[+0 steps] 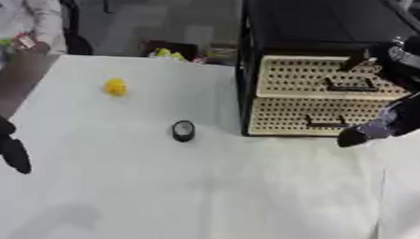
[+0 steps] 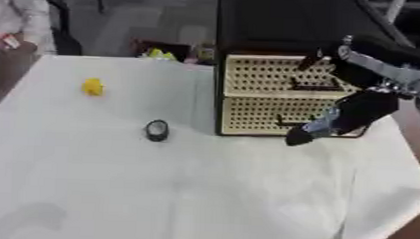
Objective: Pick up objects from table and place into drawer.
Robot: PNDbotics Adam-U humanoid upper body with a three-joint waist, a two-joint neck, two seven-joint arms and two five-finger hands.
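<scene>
The left hand [image 1: 9, 152] was seen low at the left edge of the white table [image 1: 202, 191], its dark fingers pointing out and slightly up and holding nothing; they looked relaxed rather than curled. Farther in, near the middle of the table, a small round black object with a pale face [image 1: 183, 131] was set just left of the drawer cabinet's lower corner; no long axis could be made out, and which way it faced could not be told. The right hand [image 2: 311, 131] was held at the front of the cabinet [image 2: 276, 94], beside the handle of the lower drawer [image 2: 266, 115], fingers pointing down and toward the left; whether they were apart or together could not be told. Both perforated drawer fronts appeared closed. Beyond, toward the far left of the table, a small yellow object [image 1: 116, 86] was seen, well apart from the black one.
</scene>
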